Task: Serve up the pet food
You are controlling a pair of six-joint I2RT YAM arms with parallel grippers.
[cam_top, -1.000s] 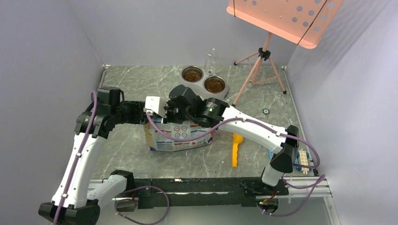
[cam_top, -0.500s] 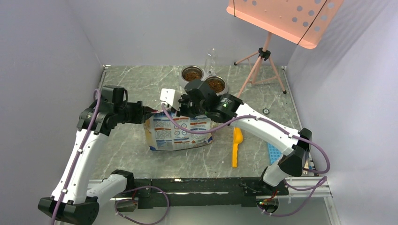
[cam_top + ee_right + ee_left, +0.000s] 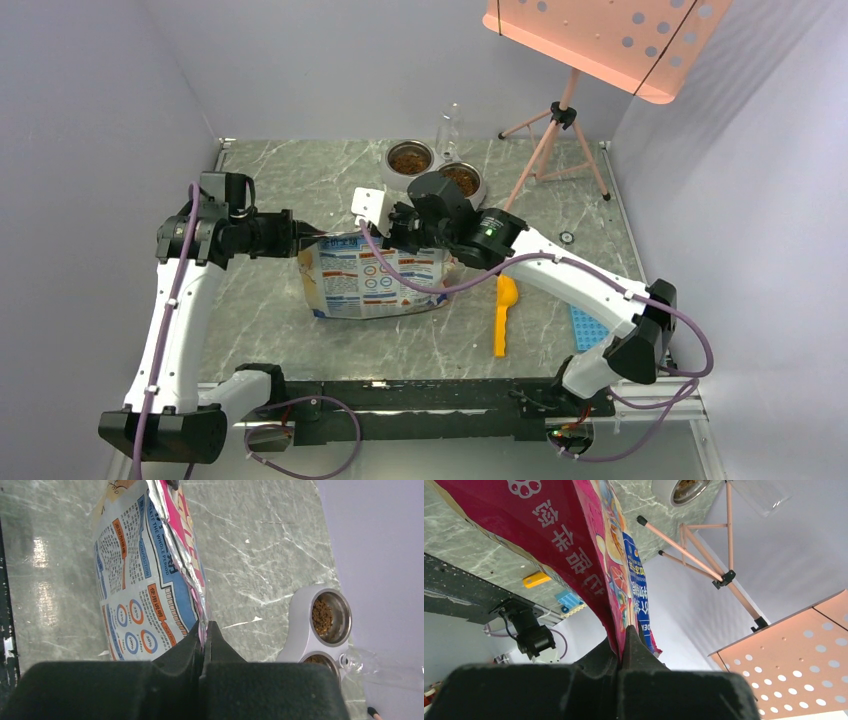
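The pet food (image 3: 409,158) lies as dark-brown kibble in both steel cups of a white double-bowl feeder (image 3: 478,199) at the far middle of the grey marbled table (image 3: 290,170). The right wrist view shows one cup partly filled and a sliver of the second cup beside it. In front of the feeder stands the printed pet food bag (image 3: 375,285), with its blue, white and orange panel turned toward the arm bases and its top edge stretched between the two arms. The left gripper (image 3: 624,636) has its fingers pressed together on the pink and blue edge of the bag at the left end of the top. The right gripper (image 3: 204,630) is likewise clamped on the silvery foil edge near the middle of the top, nearer the feeder. The bag's bottom seems to rest on the table, though the overhead view does not make that contact certain, and no view shows inside the bag. A yellow plastic scoop (image 3: 505,312) lies on the table just to the right of the bag, apart from it, with its handle pointing toward the near edge. A blue perforated rack (image 3: 584,328) lies further right, near the right arm's base. A clear bottle (image 3: 450,125) stands behind the feeder, and a salmon-pink music stand (image 3: 600,40) on a tripod rises at the far right.
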